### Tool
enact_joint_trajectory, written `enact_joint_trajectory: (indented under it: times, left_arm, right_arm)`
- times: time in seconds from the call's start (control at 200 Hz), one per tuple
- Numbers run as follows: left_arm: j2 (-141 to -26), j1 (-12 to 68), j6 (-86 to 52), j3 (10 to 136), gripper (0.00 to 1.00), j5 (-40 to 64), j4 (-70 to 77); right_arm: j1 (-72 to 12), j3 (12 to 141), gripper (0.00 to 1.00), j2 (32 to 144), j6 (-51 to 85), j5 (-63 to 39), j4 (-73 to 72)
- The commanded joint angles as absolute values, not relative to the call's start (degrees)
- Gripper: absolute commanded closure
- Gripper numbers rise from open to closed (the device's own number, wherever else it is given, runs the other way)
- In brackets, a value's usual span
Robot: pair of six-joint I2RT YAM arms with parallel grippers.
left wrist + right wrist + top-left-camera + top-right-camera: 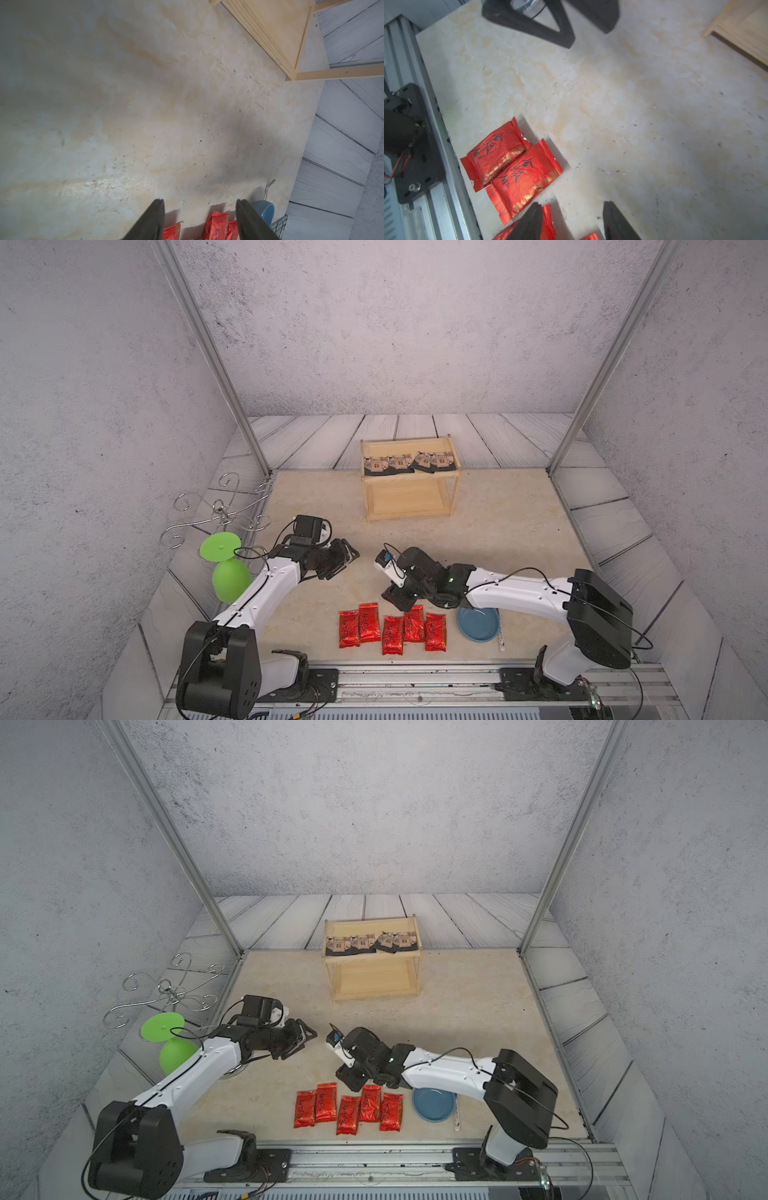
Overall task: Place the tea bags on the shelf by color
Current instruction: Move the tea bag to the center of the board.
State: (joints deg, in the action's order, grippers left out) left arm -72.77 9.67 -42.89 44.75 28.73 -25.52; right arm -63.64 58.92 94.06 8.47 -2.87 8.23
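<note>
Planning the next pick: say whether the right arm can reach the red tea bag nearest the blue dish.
Probably yes. The right arm's fingers stand open at the red row; that red tea bag lies flat, uncovered beside the blue dish, though its neighbour sits close.

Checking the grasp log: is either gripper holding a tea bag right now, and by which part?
Nothing is held: the left gripper and the right gripper are both open, with nothing between their fingers.

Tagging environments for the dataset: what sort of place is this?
Probably a staged robot test cell, not a real room: grey concrete-print wall panels on silver aluminium frame posts, two white robot arms bolted to a metal rail, a small pale wooden shelf as prop.
</note>
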Motion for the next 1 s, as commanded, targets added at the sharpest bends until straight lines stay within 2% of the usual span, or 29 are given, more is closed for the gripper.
enact_joint_trajectory:
  times: [0.0,0.21,0.425,0.996]
  left_arm:
    - [-74.0,8.6,-43.4,43.6,0.39,28.2,-26.1]
    - [-75.3,6.7,-43.2,43.0,0.35,29.4,-26.1]
    - [-76.2,5.5,-43.5,41.9,0.32,31.0,-24.8]
    - [-77.1,4.1,-44.1,39.6,0.33,34.3,-21.8]
  right_arm:
    - [-66.5,60.9,0.43,97.6,4.7,0.1,6.1]
    - [-69.1,62.1,0.27,101.4,2.3,1.3,6.3]
    - [-69.7,64.2,0.19,104.9,1.6,1.4,6.8]
    - [-65.7,65.6,0.16,111.0,2.3,2.9,4.1]
